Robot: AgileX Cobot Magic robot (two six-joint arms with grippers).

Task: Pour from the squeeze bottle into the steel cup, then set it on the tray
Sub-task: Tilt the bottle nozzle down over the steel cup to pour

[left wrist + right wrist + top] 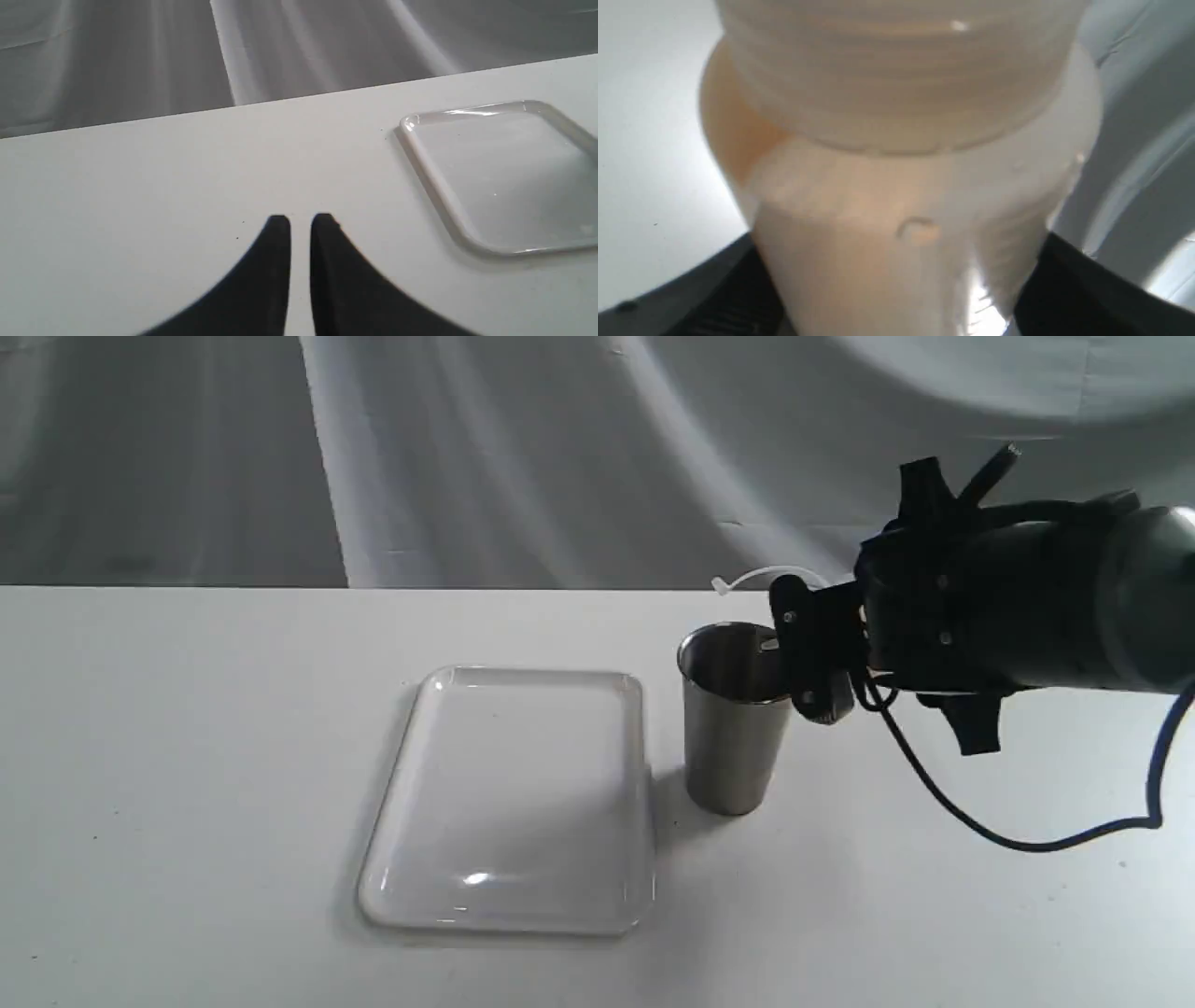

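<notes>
— Where's the squeeze bottle (pixel 896 210)?
— Gripped in the right jaws, tipped, nozzle at the mouth of the steel cup (pixel 730 747) just below them.
— The tray (pixel 523 677)?
— On the table (pixel 187 756), beside the cup. Left jaws nearly closed, holding nothing.

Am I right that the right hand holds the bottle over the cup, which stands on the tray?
Not quite: the exterior view shows the cup standing on the table beside the tray, not on it. The right hand does hold the bottle over the cup.
</notes>
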